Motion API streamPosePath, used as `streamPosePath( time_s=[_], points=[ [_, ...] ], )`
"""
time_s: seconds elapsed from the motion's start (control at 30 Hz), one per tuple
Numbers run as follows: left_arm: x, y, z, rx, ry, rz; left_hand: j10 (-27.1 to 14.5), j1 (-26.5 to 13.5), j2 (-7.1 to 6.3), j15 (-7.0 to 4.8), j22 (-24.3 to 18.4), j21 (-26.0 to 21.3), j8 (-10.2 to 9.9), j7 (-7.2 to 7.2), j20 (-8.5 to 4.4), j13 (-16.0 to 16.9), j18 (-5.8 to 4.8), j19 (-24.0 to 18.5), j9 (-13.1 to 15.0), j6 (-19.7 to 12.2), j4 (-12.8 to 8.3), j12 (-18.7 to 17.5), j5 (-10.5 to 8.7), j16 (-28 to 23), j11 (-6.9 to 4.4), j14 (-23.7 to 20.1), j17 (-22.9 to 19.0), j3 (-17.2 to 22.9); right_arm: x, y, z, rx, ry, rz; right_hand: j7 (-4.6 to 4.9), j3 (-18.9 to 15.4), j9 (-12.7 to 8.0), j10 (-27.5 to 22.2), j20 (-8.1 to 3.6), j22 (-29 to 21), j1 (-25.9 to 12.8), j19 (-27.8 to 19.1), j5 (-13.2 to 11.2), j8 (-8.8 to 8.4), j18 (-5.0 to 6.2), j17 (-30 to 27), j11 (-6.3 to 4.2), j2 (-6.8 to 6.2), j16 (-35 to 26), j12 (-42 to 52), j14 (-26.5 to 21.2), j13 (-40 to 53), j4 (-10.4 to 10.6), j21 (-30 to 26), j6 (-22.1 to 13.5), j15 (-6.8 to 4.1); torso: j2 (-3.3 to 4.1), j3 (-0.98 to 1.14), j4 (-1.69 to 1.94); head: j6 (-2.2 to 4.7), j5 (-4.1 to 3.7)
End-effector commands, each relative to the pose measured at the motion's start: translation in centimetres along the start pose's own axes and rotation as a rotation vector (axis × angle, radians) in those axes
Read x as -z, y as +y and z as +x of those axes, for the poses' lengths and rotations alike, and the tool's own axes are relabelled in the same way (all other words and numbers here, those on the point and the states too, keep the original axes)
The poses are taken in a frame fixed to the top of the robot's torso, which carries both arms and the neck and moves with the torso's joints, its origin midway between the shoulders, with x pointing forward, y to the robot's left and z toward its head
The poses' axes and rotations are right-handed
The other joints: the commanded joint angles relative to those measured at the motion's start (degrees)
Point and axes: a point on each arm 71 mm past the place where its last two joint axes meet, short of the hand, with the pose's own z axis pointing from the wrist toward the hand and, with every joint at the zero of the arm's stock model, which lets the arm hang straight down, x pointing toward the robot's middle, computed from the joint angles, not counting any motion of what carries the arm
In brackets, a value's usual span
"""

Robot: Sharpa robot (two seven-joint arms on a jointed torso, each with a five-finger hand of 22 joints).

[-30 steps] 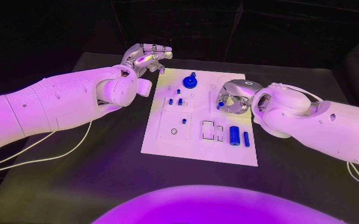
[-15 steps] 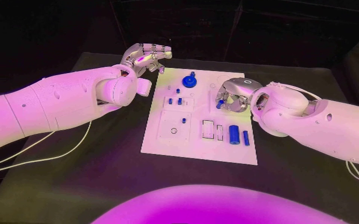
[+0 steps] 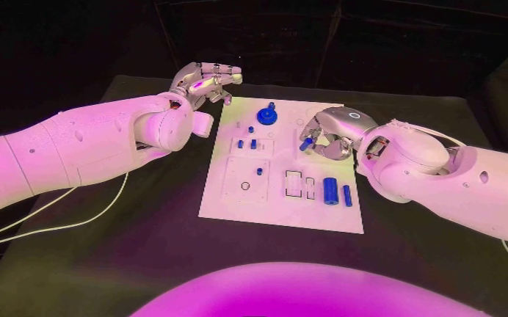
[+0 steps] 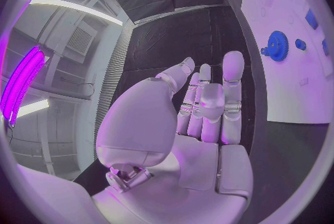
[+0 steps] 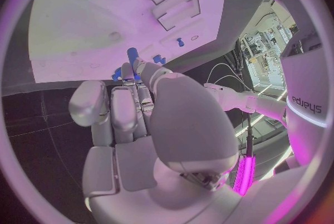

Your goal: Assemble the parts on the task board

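The white task board (image 3: 277, 207) lies mid-table. My right hand (image 3: 330, 135) hovers over the board's right side and pinches a small blue peg (image 3: 306, 143) at its fingertips; the right wrist view shows the same peg (image 5: 132, 56) just above the board (image 5: 83, 29). A blue gear (image 3: 268, 116) stands near the far edge, also seen as the gear (image 4: 278, 45). Two short blue pegs (image 3: 247, 143) stand left of centre. Two blue cylinders (image 3: 337, 192) lie at the near right beside empty rectangular slots (image 3: 296, 183). My left hand (image 3: 206, 78) hangs beyond the board's far left corner, fingers (image 4: 209, 101) extended, holding nothing.
A white cable (image 3: 64, 218) trails across the black table (image 3: 138, 243) under my left arm. A round hole (image 3: 246, 185) sits in the board's near-left panel. Dark curtain closes off the far side.
My right hand has shifted a little to the left over the board, and the blue peg in its fingertips shows more clearly. The left hand has stayed where it was.
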Motion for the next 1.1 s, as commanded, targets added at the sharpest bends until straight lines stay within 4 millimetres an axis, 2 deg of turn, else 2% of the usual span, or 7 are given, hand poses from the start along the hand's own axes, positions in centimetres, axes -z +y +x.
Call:
streamPosePath(
  time_s=[0.03, 0.33, 0.5, 0.67, 0.77, 0.83, 1.1],
  points=[
    [0.0, -0.1, 0.1, 0.008, 0.014, 0.003, -0.31, -0.01, 0.73, 0.4, 0.05, 0.12, 0.34, 0.14, 0.28, 0.1, 0.8, 0.15, -0.08, -0.36, -0.07, 0.35, 0.09, 0.35, -0.05, 0.1, 0.05, -0.34, 0.3, 1.1, -0.8, -0.05, -0.07, -0.043, 0.09, 0.42, 0.0, 0.41, -0.14, 0.06, 0.09, 0.11, 0.21, -0.12, -0.68, 0.05, 0.14, -0.2, 0.21, -0.33, 1.51, 0.09, -0.11, 0.38, 0.53, -0.48, 0.03, 0.07, 0.0, 0.12, 0.02],
    [-0.1, -0.1, 0.3, 0.009, 0.018, 0.004, -0.36, 0.03, 0.73, 0.4, -0.03, -0.01, 0.4, 0.14, 0.29, 0.12, 0.83, 0.12, -0.08, -0.4, -0.1, 0.42, 0.09, 0.32, -0.05, 0.08, -0.08, -0.37, -0.3, 5.0, -0.5, -0.128, -0.051, -0.156, 0.12, 0.51, -0.04, 0.42, -0.15, 0.05, -0.09, 0.09, 0.22, -0.19, -0.68, 0.1, 0.17, -0.29, 0.27, -0.46, 1.52, 0.11, -0.15, 0.39, 0.5, -0.46, 0.05, -0.02, 0.05, 0.14, 0.19],
    [-0.2, -0.1, 0.6, 0.011, 0.025, 0.005, -0.36, 0.03, 0.73, 0.4, -0.03, -0.01, 0.4, 0.14, 0.29, 0.12, 0.83, 0.12, -0.08, -0.4, -0.1, 0.42, 0.09, 0.32, -0.05, 0.08, -0.08, -0.37, -1.2, 7.4, 0.3, -0.159, -0.017, -0.221, 0.15, 0.56, -0.07, 0.43, -0.16, -0.09, -0.25, 0.03, 0.26, -0.25, -0.65, 0.02, 0.19, -0.38, 0.23, -0.57, 1.5, 0.12, -0.18, 0.33, 0.47, -0.45, 0.08, -0.05, 0.34, -0.05, 0.19],
    [-0.2, -0.1, 0.7, 0.011, 0.026, 0.003, -0.36, 0.03, 0.73, 0.4, -0.03, -0.01, 0.4, 0.14, 0.29, 0.12, 0.83, 0.12, -0.08, -0.4, -0.1, 0.42, 0.09, 0.32, -0.05, 0.08, -0.08, -0.37, -1.9, 8.7, 1.3, -0.179, 0.024, -0.259, 0.14, 0.47, -0.13, 0.61, -0.18, -0.03, -1.1, -0.02, 1.11, -0.39, -0.66, 0.06, 0.18, -0.72, 0.32, -0.92, 1.49, 0.21, -0.14, 0.38, 0.53, -0.43, 0.07, -0.14, 0.19, -0.27, 0.67],
    [-0.2, -0.1, 0.6, 0.011, 0.025, 0.002, -0.36, 0.03, 0.73, 0.4, -0.03, -0.01, 0.4, 0.14, 0.29, 0.12, 0.83, 0.12, -0.08, -0.4, -0.1, 0.42, 0.09, 0.32, -0.05, 0.08, -0.08, -0.37, -2.2, 9.3, 2.4, -0.189, 0.054, -0.273, 0.14, 0.45, -0.14, 0.66, -0.19, -0.08, -1.28, -0.05, 1.33, -0.43, -0.64, 0.09, 0.18, -0.77, 0.36, -1.01, 1.49, 0.24, -0.15, 0.37, 0.54, -0.43, 0.11, -0.12, 0.14, -0.5, 1.13],
    [-0.2, -0.1, 0.6, 0.011, 0.025, 0.002, -0.37, 0.04, 0.73, 0.4, -0.07, -0.06, 0.41, 0.14, 0.29, 0.12, 0.84, 0.1, -0.08, -0.4, -0.1, 0.43, 0.09, 0.3, -0.05, 0.06, -0.12, -0.38, -2.4, 9.6, 2.8, -0.19, 0.07, -0.282, 0.14, 0.42, -0.16, 0.65, -0.19, -0.1, -1.4, -0.07, 1.41, -0.46, -0.64, 0.06, 0.18, -0.82, 0.35, -1.07, 1.48, 0.24, -0.16, 0.36, 0.53, -0.43, 0.13, -0.03, 0.06, -0.67, 1.38],
    [-0.3, 0.0, 0.8, 0.012, 0.029, 0.0, -0.41, 0.05, 0.74, 0.41, -0.18, -0.23, 0.45, 0.14, 0.29, 0.13, 0.87, 0.04, -0.09, -0.43, -0.11, 0.48, 0.09, 0.25, -0.04, 0.02, -0.25, -0.4, -3.0, 10.4, 4.0, -0.167, 0.108, -0.297, 0.17, 0.29, -0.19, 0.67, -0.2, -0.13, -1.76, -0.12, 1.6, -0.56, -0.63, 0.04, 0.2, -0.95, 0.35, -1.25, 1.47, 0.27, -0.12, 0.35, 0.48, -0.42, 0.04, 0.0, 0.17, -0.8, 2.17]
  ],
)
